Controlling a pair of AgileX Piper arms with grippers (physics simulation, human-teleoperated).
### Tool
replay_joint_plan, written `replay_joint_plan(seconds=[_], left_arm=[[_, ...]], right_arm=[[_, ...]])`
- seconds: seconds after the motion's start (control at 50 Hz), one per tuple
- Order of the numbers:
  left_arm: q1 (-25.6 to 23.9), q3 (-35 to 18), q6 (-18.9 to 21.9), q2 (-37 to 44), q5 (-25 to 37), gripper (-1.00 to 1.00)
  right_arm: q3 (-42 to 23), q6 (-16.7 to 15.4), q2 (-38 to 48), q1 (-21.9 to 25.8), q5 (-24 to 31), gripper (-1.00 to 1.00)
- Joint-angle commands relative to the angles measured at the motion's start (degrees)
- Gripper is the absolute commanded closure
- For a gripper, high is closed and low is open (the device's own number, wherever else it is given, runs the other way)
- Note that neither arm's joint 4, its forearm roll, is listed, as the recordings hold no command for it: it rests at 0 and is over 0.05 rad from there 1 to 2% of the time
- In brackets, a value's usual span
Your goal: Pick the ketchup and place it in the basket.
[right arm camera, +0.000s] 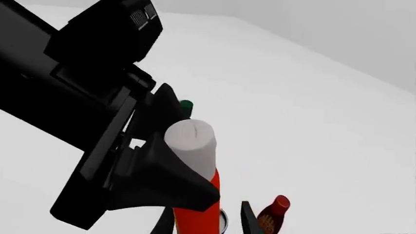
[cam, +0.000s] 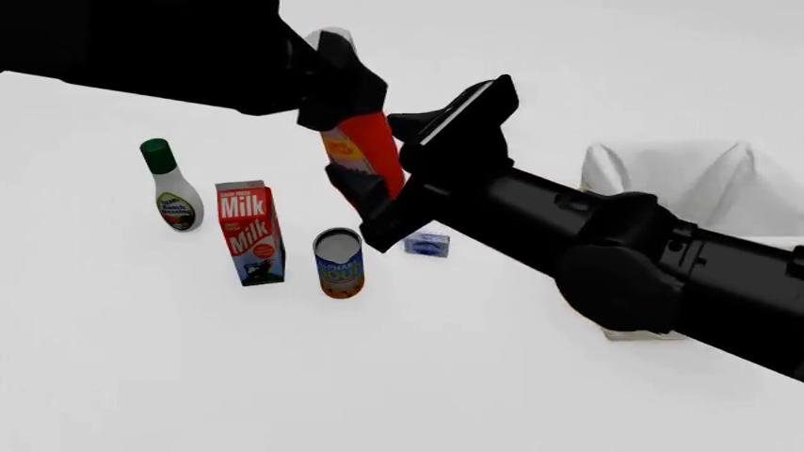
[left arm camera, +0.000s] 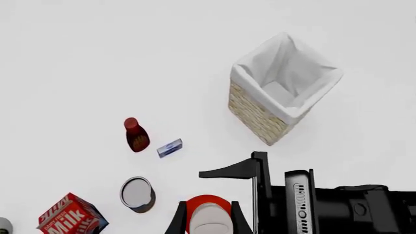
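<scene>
Left gripper [cam: 337,83]: jaws clamped on the cap end of the bright red ketchup squeeze bottle [cam: 372,149], held tilted above the bench, upper centre of the front view.
Right gripper [cam: 377,193]: jaws apart around the bottle's lower body; contact unclear.
Tan woven wicker basket with white cloth lining [cam: 703,179]: right edge, partly behind the right arm.
Red milk carton [cam: 250,232]: left of centre.

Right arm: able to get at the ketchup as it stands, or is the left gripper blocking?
Probably yes. The left gripper clamps only the cap end of the ketchup, so the red body is bare, and the open right gripper already has a finger on either side of it.
</scene>
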Motion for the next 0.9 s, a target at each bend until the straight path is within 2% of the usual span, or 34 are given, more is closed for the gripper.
replay_joint_plan(seconds=[0.02,0.04,0.06,0.62,0.64,0.9], left_arm=[[-0.3,-0.7,0.3,-0.5,0.6,1.00],[-0.3,-0.7,0.3,-0.5,0.6,1.00],[-0.2,-0.7,0.3,-0.6,0.6,1.00],[-3.3,1.2,-2.8,-1.7,-0.1,1.00],[-3.3,1.3,-2.8,-1.8,-0.1,-1.00],[-4.1,0.7,-3.4,-2.0,0.8,-1.00]], right_arm=[[-0.5,0.1,2.4,-0.8,-1.7,-1.00],[-0.5,0.1,2.4,-0.8,-1.7,-1.00],[-0.4,0.5,2.5,-0.7,-1.9,1.00],[2.6,1.0,1.8,-1.8,-3.7,1.00],[2.6,1.1,1.7,-1.7,-3.7,1.00],[2.7,1.0,2.2,-2.2,-3.9,1.00]])
